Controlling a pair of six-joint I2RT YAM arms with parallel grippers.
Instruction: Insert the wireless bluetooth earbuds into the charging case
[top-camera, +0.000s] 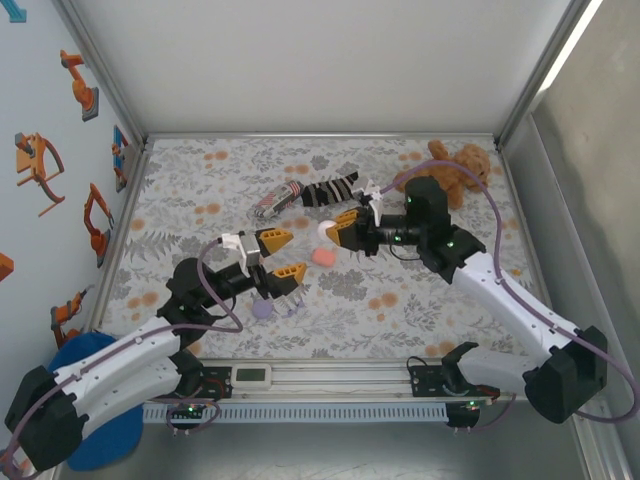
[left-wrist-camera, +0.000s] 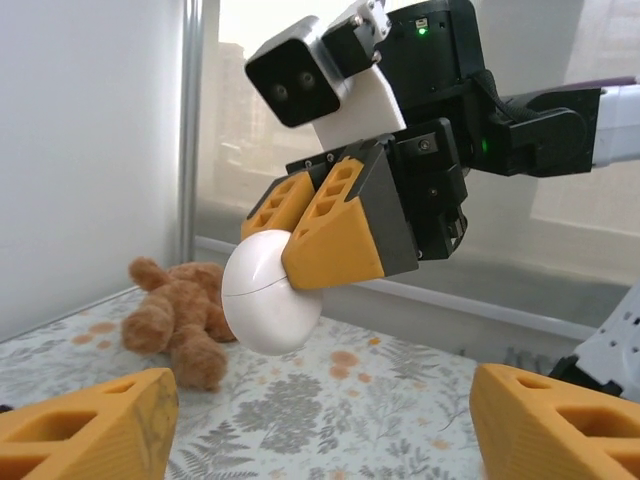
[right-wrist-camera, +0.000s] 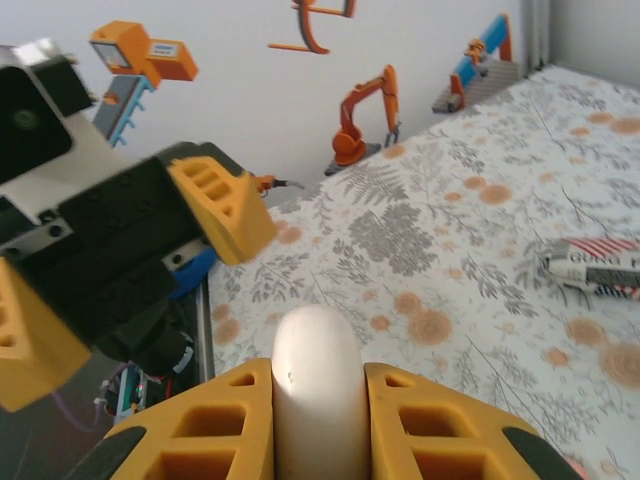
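My right gripper (top-camera: 338, 231) is shut on a white, egg-shaped charging case (top-camera: 325, 232) and holds it above the mat. The case (left-wrist-camera: 270, 295) is closed, with its seam showing. In the right wrist view the case (right-wrist-camera: 315, 385) stands edge-on, pinched between the yellow fingers (right-wrist-camera: 215, 430). My left gripper (top-camera: 281, 255) faces it from the left, open and empty, a short gap away. Its fingers (left-wrist-camera: 90, 425) frame the bottom corners of the left wrist view. A pink round case (top-camera: 323, 257) lies on the mat below the white one. I cannot make out the earbuds.
A purple round case (top-camera: 263, 310) lies near the front edge under the left gripper. A striped sock (top-camera: 330, 190) and a printed packet (top-camera: 275, 203) lie at mid-back. A brown teddy bear (top-camera: 455, 170) sits at the back right. Frame walls surround the flowered mat (top-camera: 420, 300).
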